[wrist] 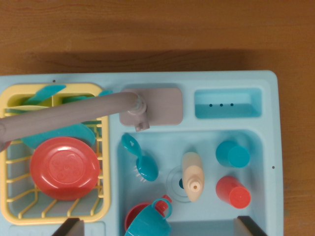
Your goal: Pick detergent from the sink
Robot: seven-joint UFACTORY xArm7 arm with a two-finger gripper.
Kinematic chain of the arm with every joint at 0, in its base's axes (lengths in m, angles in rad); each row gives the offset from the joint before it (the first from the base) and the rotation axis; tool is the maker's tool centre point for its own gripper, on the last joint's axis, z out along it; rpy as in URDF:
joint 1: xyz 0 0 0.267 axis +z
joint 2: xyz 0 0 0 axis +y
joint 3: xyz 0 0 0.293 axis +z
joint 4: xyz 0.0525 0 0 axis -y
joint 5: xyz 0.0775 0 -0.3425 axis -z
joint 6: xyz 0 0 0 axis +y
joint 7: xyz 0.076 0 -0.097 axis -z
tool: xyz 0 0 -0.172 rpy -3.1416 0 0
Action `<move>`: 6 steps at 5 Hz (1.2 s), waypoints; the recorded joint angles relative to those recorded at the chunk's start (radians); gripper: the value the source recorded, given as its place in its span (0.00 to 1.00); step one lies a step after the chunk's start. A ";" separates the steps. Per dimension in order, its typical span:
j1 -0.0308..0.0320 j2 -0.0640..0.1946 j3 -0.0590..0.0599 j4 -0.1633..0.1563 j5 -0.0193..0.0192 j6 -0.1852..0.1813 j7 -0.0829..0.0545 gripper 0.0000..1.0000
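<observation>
Detergent point(192, 175) upright in sink point(266, 147) — likely light, rigid, slick plastic; grip the wider body, not the cap. Gripper point(157, 227) spread wide, holding nothing.

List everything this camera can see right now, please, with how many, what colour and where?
Toy sink unit: one, light blue, on a wooden table.
Faucet: one, grey, swung toward the wrist view's left.
Dish rack: one, yellow, left side.
Plate: one red, in the rack; teal plates behind it.
Detergent bottle: one, cream, basin middle.
Brush: one, teal, basin left.
Cups: one teal, one red, basin right.
Mug: one, teal, bottom edge, over a red dish.
Gripper: two dark fingertips at the bottom edge, apart.
</observation>
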 joint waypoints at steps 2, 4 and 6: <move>-0.0014 0.004 -0.002 -0.012 0.0014 -0.015 -0.004 0.00; -0.0034 0.009 -0.004 -0.030 0.0035 -0.036 -0.010 0.00; -0.0058 0.016 -0.006 -0.051 0.0060 -0.062 -0.017 0.00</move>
